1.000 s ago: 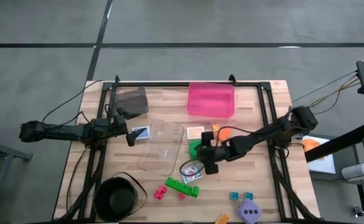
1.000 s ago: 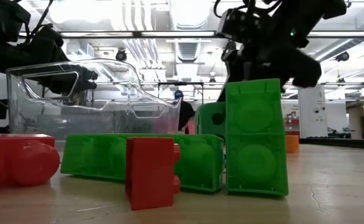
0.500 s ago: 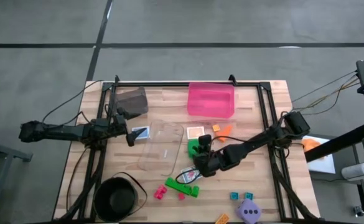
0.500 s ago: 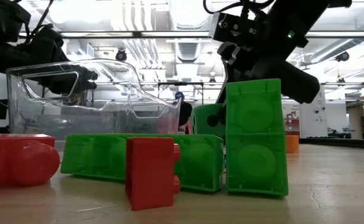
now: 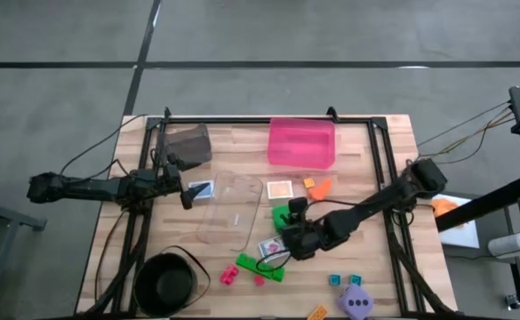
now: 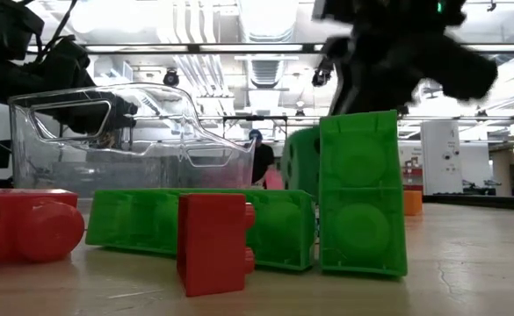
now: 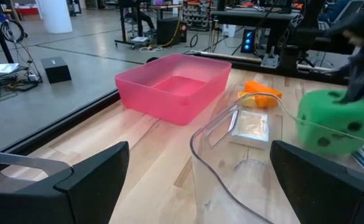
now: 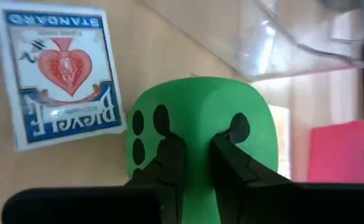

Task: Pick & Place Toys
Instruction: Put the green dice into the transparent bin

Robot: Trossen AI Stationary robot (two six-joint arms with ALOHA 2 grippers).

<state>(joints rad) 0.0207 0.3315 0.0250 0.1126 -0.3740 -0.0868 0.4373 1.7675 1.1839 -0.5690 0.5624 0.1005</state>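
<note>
Green die (image 8: 197, 134): now getting pinched by right gripper (image 8: 191, 163), jaws closing together since a second ago; nearing lift.

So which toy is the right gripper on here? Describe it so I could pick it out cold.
Start at the pink bin on the table's far side and come toward the clear bin. Right of that bin, the right gripper is shut on the green die. It is the only round-cornered green cube with black dots; the green bricks nearby are studded.
</note>
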